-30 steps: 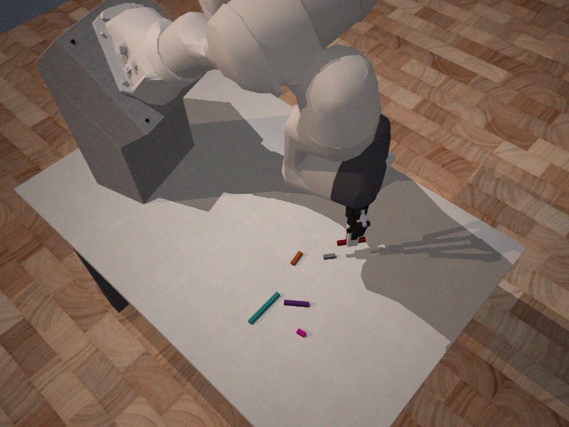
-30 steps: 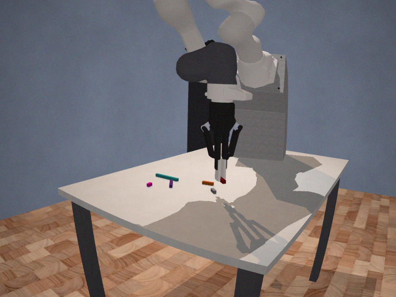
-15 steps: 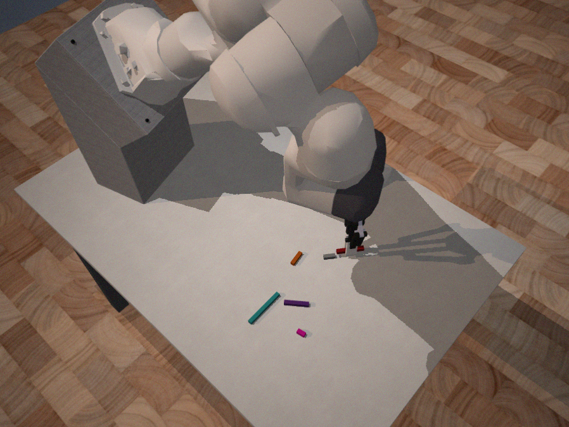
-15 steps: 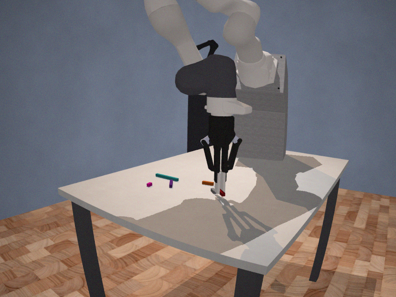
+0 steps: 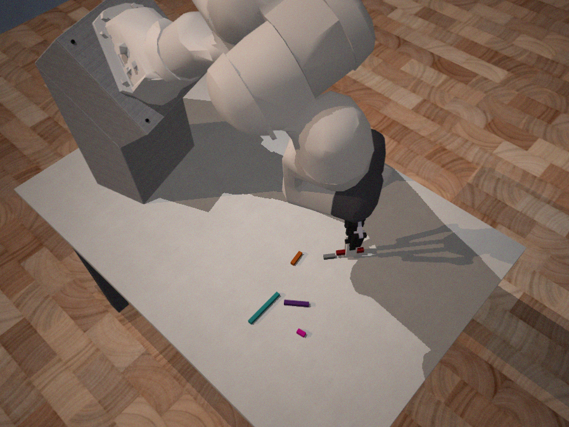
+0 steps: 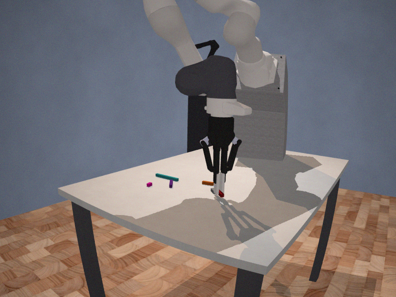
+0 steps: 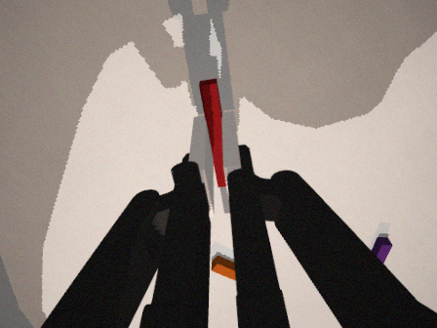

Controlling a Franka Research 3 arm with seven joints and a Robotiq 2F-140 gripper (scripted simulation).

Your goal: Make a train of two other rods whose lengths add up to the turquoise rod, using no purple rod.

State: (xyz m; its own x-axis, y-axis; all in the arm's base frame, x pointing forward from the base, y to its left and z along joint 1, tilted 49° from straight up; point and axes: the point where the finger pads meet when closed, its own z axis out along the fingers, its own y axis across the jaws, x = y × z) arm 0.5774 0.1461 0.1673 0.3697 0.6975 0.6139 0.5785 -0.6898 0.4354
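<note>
One gripper (image 5: 353,251) (image 6: 220,191) (image 7: 217,134) here, pointing pretty much straight down, fingers clamped on the red rod (image 5: 340,252) (image 6: 221,193) (image 7: 213,104) around its middle, with both ends poking out past the pads. The red one is level-ish and right down by the tabletop; can't tell if it's actually touching. Just off one end of it sits the grey rod (image 5: 329,256) (image 6: 212,191) (image 7: 224,199), roughly in line with it, but I can't say whether there's a sliver of a gap. The arm (image 5: 275,78) (image 6: 220,76) itself reaches out from its one grey pedestal (image 5: 156,170) (image 6: 262,128), elbow bent up high, wrist hanging over the table (image 5: 184,239) (image 6: 128,198) (image 7: 122,171). Rod count: six total, one per colour, so one red, one grey, plus four lying apart from that pair. Nearest of those is the orange rod (image 5: 296,258) (image 6: 207,183) (image 7: 224,267), flat and angled away from the red-grey line. Further out you've got the purple rod (image 5: 296,303) (image 6: 171,183) (image 7: 383,250), one end near the turquoise rod (image 5: 263,308) (image 6: 166,177), which is easily the longest of the bunch and lies slantwise. Last one is the stubby little magenta rod (image 5: 301,332) (image 6: 149,184), off on its own on the far side of purple from orange.

The hand (image 5: 353,251) (image 6: 219,191) (image 7: 217,134) is lower than a second ago, bringing the red rod (image 5: 340,252) (image 6: 221,193) (image 7: 212,122) down from above the bench (image 5: 206,257) (image 6: 105,191) (image 7: 122,146) to beside the grey rod's (image 5: 329,256) (image 6: 212,190) end.
</note>
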